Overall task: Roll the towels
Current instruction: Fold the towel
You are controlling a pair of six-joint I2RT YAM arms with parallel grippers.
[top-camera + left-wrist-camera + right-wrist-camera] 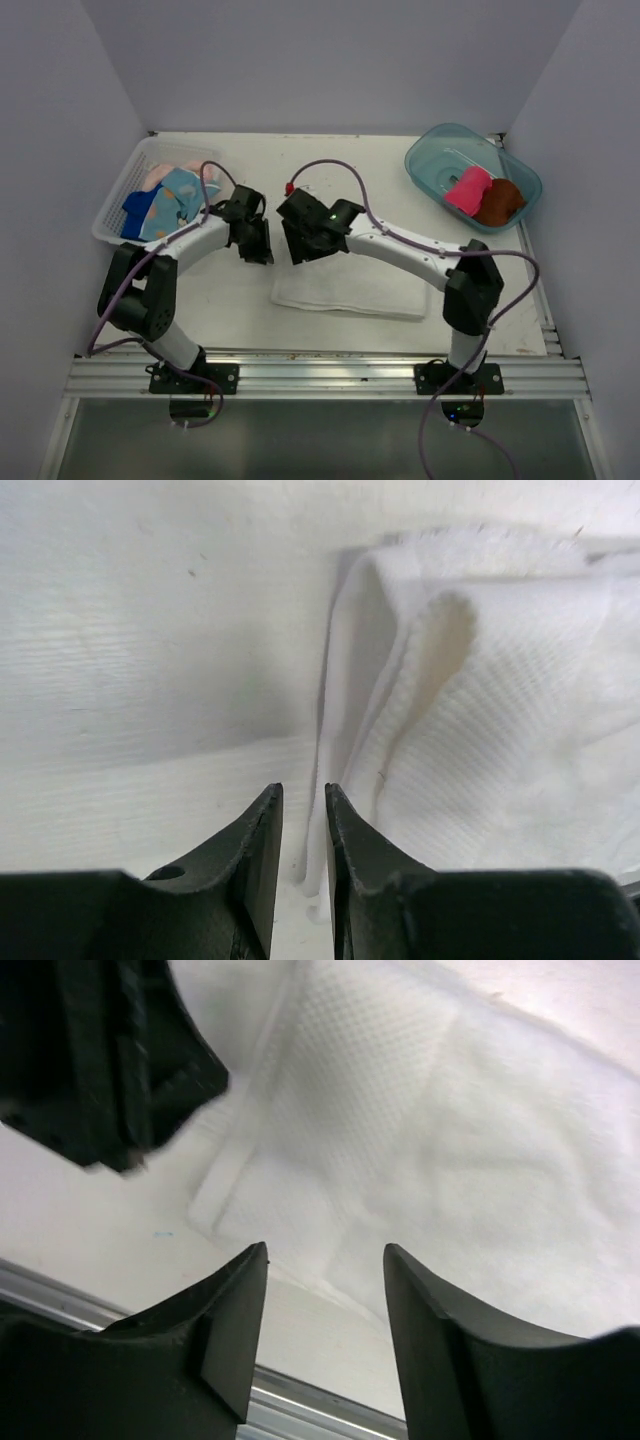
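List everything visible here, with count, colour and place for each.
white towel: one, white, flat on the table under both grippers
printed towel: one, light blue, in the basket
royal blue towel: one, royal blue, in the basket, left side
peach towel: one, pale peach, in the basket, far side
pink towel: one, hot pink, in the tub
brown towel: one, brown, in the tub, beside the pink towel
basket: one, white lattice, rear left
tub: one, clear teal, rear right
table: one, off-white
left gripper: one, black, jaws nearly together at the white towel's edge, grip unclear
right gripper: one, black, open above the white towel
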